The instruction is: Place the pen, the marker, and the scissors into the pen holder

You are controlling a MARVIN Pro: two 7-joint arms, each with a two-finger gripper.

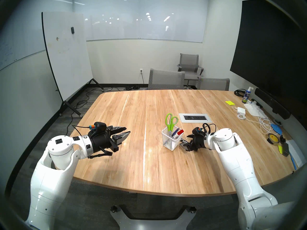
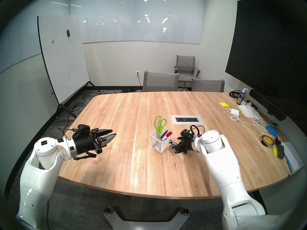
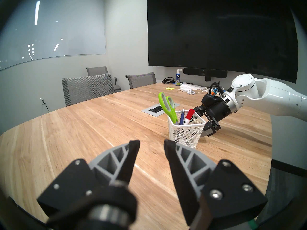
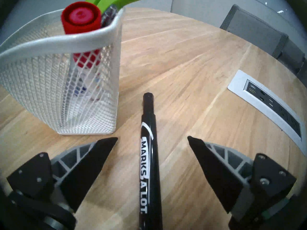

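Note:
The white mesh pen holder (image 1: pixel 172 140) (image 3: pixel 186 131) stands upright mid-table. In it stand the green-handled scissors (image 1: pixel 170 122) (image 3: pixel 167 106), handles up, the slim blue pen (image 1: pixel 175 132) (image 3: pixel 181 117) and a red-capped white marker (image 1: pixel 180 132) (image 4: pixel 81 18). A black marker (image 4: pixel 149 158) (image 1: pixel 183 140) lies flat on the wood just right of the holder. My right gripper (image 4: pixel 152 139) (image 1: pixel 185 141) is low over it and open, one finger on each side, neither touching it. My left gripper (image 3: pixel 152 145) (image 1: pixel 127 131) hovers far left of the holder, jaws apart and empty.
A grey power outlet panel (image 1: pixel 195 118) is set into the wooden table (image 1: pixel 149 166) behind the holder. Along the right edge lie a spray bottle (image 1: pixel 246 96), yellow sticky notes (image 1: pixel 230 103), white cables (image 1: pixel 264 123) and a tape roll (image 1: pixel 272 138). Grey chairs (image 1: pixel 166 78) stand at the far side.

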